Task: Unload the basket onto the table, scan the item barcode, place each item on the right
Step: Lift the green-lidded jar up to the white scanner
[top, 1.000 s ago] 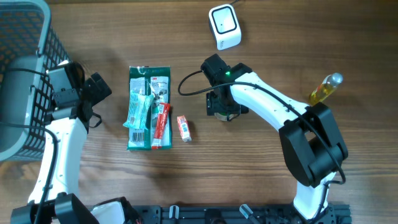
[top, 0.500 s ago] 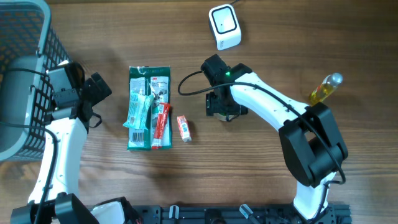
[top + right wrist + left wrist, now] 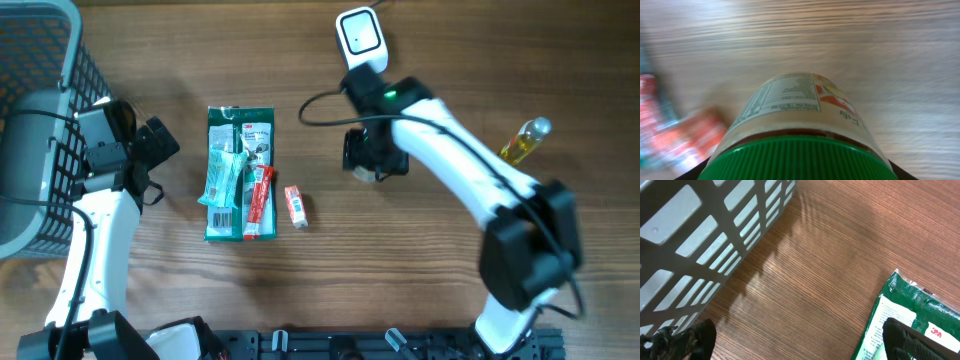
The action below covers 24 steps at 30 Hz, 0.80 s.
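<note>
Gripping the jar: right fingers are clamped on it, just short of the scanner!
The right wrist view says it all. The green lid fills the bottom of the frame and the label's printed table faces up, sharp against a smeared counter. A dark fingertip edge pokes in at either lower corner. From above, the jar sits tucked under the right fingers, almost wholly hidden, between the scanner and the small red box. Over on the other side, the left fingers stand spread wide, holding nothing. They hover between the basket and the green packet, touching neither.
</note>
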{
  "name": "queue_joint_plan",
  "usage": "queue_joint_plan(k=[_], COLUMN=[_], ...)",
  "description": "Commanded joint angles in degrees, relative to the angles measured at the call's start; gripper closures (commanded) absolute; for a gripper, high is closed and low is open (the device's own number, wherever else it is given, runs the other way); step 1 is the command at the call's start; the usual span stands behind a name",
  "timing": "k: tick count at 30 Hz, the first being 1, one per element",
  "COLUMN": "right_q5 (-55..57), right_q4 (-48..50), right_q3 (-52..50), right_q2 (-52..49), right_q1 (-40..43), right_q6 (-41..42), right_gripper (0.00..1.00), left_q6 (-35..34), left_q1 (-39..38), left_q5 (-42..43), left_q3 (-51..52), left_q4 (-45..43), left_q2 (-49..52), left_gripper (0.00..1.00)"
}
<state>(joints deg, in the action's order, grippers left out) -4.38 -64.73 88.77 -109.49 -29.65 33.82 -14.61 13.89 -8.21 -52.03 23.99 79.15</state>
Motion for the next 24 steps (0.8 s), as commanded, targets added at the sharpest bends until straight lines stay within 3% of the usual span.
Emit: queue_joint_plan(k=[1, 5, 10, 14, 15, 16, 18, 20, 22, 24], right_q5=[-25.14, -40.59, -48.24, -44.48, -37.42, -27.54, -7.19, 6.82, 2.71, 0.9], right_q4=[-1.07, -4.35, -3.45, -1.46, -1.31, -1.38, -1.36, -0.33, 1.05, -1.07], right_q3=[2.69, 2.67, 2.67, 2.67, 2.67, 2.67, 2.67, 2.75, 4.96, 12.44], right_q2=[8.11, 8.83, 8.83, 8.83, 8.83, 8.83, 8.79, 8.81, 8.9, 8.9], right_q1=[3.23, 3.37, 3.39, 3.37, 3.37, 3.37, 3.37, 3.5, 3.48, 3.52], right_q6=[6.51, 19.67, 25.33, 26.53, 25.94, 25.7, 20.98, 8.41, -9.33, -12.81], right_gripper=[0.76, 0.73, 0.72, 0.72, 0.77, 0.89, 0.96, 0.91, 0.88, 0.96], left_q6=[0.7, 0.7, 0.7, 0.72, 0.7, 0.72, 0.72, 0.72, 0.72, 0.7], left_q1=[0.22, 0.22, 0.22, 0.22, 0.22, 0.22, 0.22, 0.22, 0.22, 0.22], left_q5=[0.26, 0.26, 0.26, 0.26, 0.26, 0.26, 0.26, 0.26, 0.26, 0.26], left_q3=[-0.7, -0.7, -0.7, -0.7, -0.7, -0.7, -0.7, -0.7, -0.7, -0.7], left_q4=[-0.17, -0.17, -0.17, -0.17, -0.17, -0.17, -0.17, -0.17, -0.17, -0.17], left_q2=[-0.72, -0.72, -0.72, -0.72, -0.72, -0.72, -0.72, -0.72, -0.72, -0.72], left_gripper=[0.0, 0.0, 0.0, 0.0, 0.0, 0.0, 0.0, 0.0, 0.0, 0.0])
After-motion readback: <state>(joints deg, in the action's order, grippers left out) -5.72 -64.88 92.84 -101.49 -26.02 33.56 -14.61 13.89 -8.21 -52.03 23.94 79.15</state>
